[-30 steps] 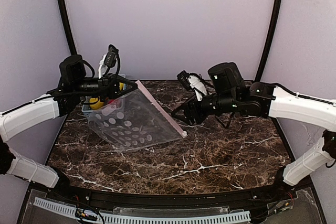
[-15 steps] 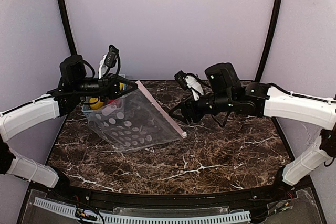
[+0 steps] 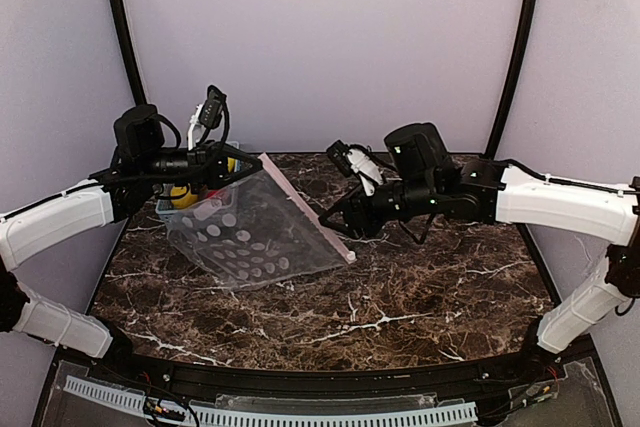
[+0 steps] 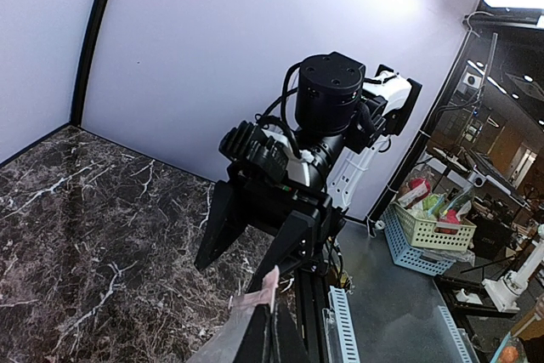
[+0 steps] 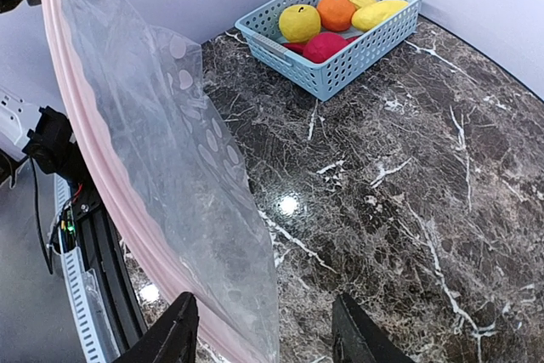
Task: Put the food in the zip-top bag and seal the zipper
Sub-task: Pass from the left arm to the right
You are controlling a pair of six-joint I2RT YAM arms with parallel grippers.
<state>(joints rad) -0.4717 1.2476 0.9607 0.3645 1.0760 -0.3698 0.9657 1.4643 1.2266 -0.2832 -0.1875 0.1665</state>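
Note:
The zip-top bag (image 3: 245, 232), clear with white dots, hangs from my left gripper (image 3: 243, 169). That gripper is shut on the upper end of the pink zipper (image 3: 305, 207). In the left wrist view my left gripper (image 4: 274, 316) pinches the pink strip (image 4: 262, 293). The white slider (image 3: 352, 255) hangs at the zipper's lower end above the table. My right gripper (image 3: 335, 222) is open beside the zipper. In the right wrist view my right gripper (image 5: 263, 342) has the bag's edge (image 5: 255, 295) between its fingers. The food (image 5: 325, 46), yellow, orange and red pieces, lies in the basket.
The blue-grey slatted basket (image 5: 374, 48) stands at the table's back left, behind the bag; it also shows in the top view (image 3: 170, 209). The dark marble table (image 3: 400, 297) stretches to the right and front. Black frame posts (image 3: 515, 47) stand at the back corners.
My right gripper has moved left toward the bag's zipper, still open. My left gripper and the bag have stayed in place.

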